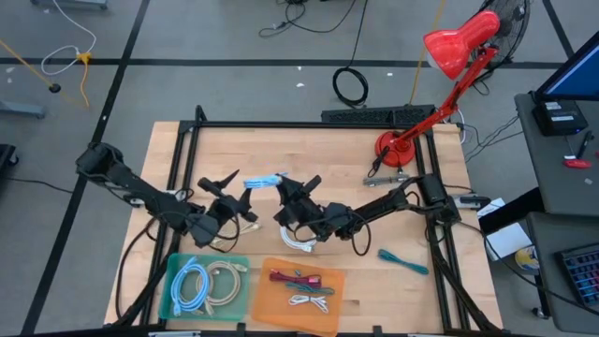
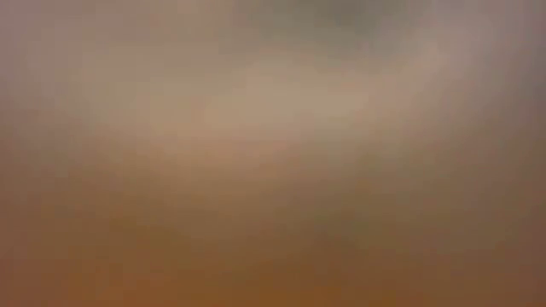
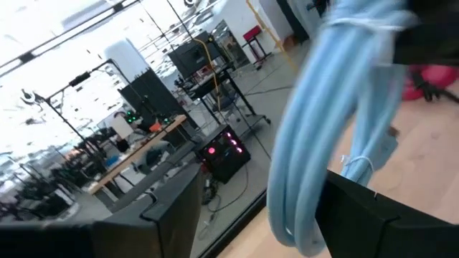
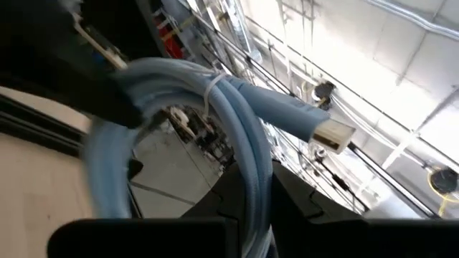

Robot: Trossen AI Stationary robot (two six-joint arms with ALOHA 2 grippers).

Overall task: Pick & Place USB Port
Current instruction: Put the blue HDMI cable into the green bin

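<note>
Blue cable (image 1: 263,181) is off the tabletop (image 1: 309,150), mid-table, between my two end effectors. R end effector (image 1: 284,189) is clamped on the coil; USB plug (image 4: 331,135) sticks out past it. L end effector (image 1: 236,194) has fingers spread wide around the coil's other end, no grip confirmed.

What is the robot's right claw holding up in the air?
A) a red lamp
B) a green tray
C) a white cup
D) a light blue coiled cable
D: the right gripper is closed on the light blue coiled cable, whose bundled loops and silver plug hang just past its dark fingers.
</note>
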